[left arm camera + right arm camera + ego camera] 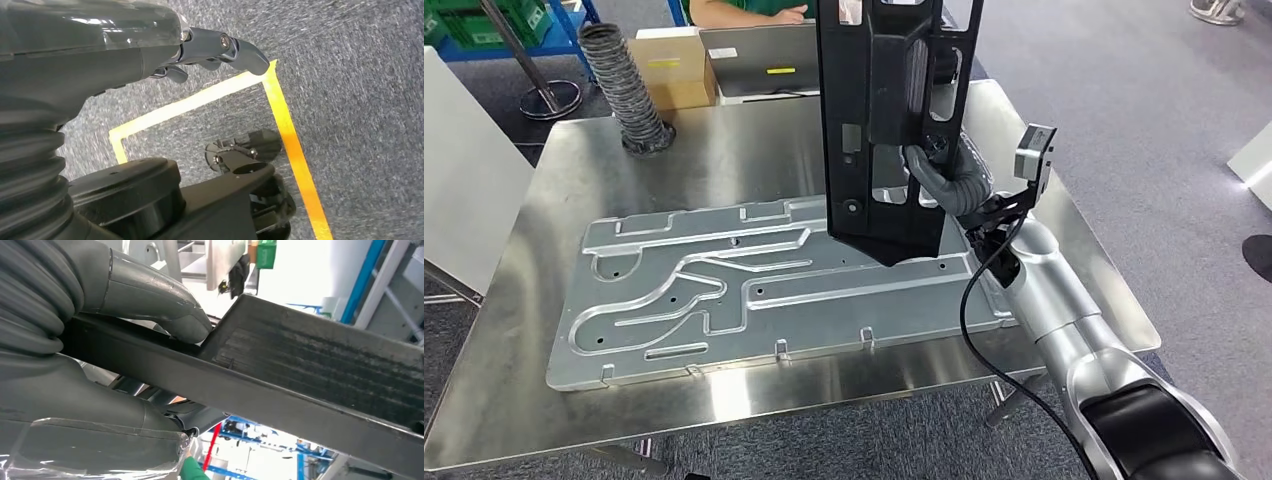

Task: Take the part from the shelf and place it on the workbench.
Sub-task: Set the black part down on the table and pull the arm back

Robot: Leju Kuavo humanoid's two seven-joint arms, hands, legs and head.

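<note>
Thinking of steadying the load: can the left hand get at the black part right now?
Probably not. The left hand hangs low over the carpet, holding nothing, while the right hand holds the black part upright above the workbench.

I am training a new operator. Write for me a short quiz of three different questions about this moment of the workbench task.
1. True or false: the black part lies flat on the workbench.
2. Which hand holds the part: A) left hand, B) right hand?
3. Fill in: a grey ribbed ___ stands at the workbench's far-left corner.

Key: 1 false, it is held upright above the aluminium plate; 2 B; 3 hose.
</note>
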